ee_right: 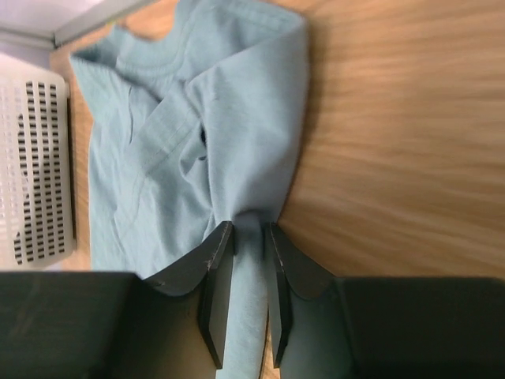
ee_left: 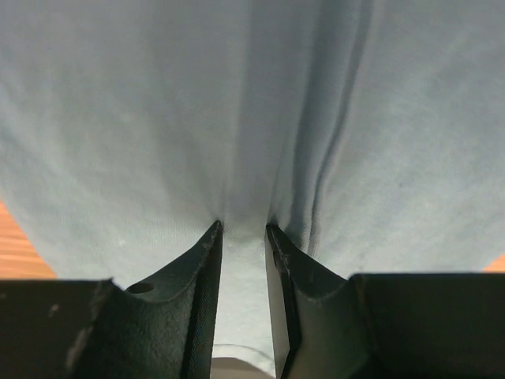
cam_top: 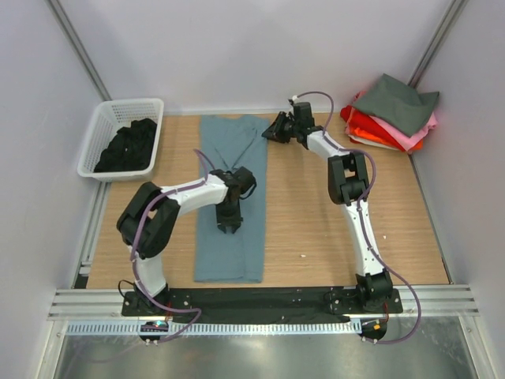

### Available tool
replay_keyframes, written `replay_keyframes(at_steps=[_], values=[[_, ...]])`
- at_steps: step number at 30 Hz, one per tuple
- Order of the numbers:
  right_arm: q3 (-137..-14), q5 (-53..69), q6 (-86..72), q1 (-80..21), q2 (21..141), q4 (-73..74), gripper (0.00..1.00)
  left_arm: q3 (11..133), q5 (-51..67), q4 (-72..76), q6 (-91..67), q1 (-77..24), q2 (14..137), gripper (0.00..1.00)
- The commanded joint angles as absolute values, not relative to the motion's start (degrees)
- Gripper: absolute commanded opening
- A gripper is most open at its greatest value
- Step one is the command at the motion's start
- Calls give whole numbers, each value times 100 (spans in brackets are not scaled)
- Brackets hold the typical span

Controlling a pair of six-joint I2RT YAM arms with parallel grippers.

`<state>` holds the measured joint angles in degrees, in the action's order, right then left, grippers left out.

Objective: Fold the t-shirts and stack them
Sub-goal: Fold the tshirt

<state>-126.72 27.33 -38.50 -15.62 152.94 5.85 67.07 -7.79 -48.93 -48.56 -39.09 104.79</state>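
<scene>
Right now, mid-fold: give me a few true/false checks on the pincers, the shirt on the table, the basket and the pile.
1. The left pincer and the right pincer are each part open on the blue-grey t-shirt. True.
2. The white basket is empty. False: black cloth lies in it.
3. A dark grey t-shirt tops the pile in the far right corner. True.
4. The blue-grey t-shirt lies on the pile. False: it lies as a long strip on the table, apart from the pile.
5. The right pincer grips the hem end nearest the arm bases. False: it is part open at the shirt's edge near the collar end.
</scene>
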Motion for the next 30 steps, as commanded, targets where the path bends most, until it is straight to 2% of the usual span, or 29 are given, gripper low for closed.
replay_keyframes(at_steps=[1,6,9,10,13,15,17,19,20,21,24,25,28,29,30], values=[[-12955,2751,-3955,-1310,15346,580,30,7012,-80,-4201,-5317,-4385,11267,30],[-12885,2821,-4017,-1195,15346,527,33,7427,-35,-4245,-5353,-4570,11531,29],[-12885,2830,-4008,-1195,15346,588,39,7462,-298,-4464,-5282,-4570,11435,29],[-12885,2839,-3964,-1195,15337,624,50,7488,-403,-4656,-5247,-4579,11321,29],[-12641,2865,-3737,-1195,15040,826,69,7593,-843,-5113,-5133,-4579,10953,33],[-12167,2778,-3517,-1195,14619,756,74,7725,-1308,-5447,-5080,-4588,10663,39],[-11069,2594,-3209,-1195,13661,598,78,7945,-1668,-5966,-5001,-4597,10172,43],[-10357,2225,-3129,-1195,12949,413,82,7998,-2082,-6326,-5001,-4597,9776,65],[-9692,2145,-3094,-1204,12285,413,82,7937,-2179,-6363,-4992,-4614,9330,80],[-9355,2014,-3094,-1222,11983,439,82,7815,-2301,-6328,-5018,-4614,9038,99],[-7967,1602,-3243,-1388,10717,676,82,6937,-2006,-5654,-5088,-4597,8021,100],[-7241,1469,-3278,-1554,10357,720,82,6447,-1865,-5538,-5167,-4588,7816,100],[-6052,775,-3445,-2160,9108,1315,82,5478,-1425,-5239,-5676,-4597,7068,100],[-5777,634,-3576,-2284,8523,1466,82,5241,-1311,-5160,-5791,-4605,6919,98],[-5505,433,-3708,-2398,8238,1581,82,4751,-1066,-4959,-6010,-4623,6569,92]])
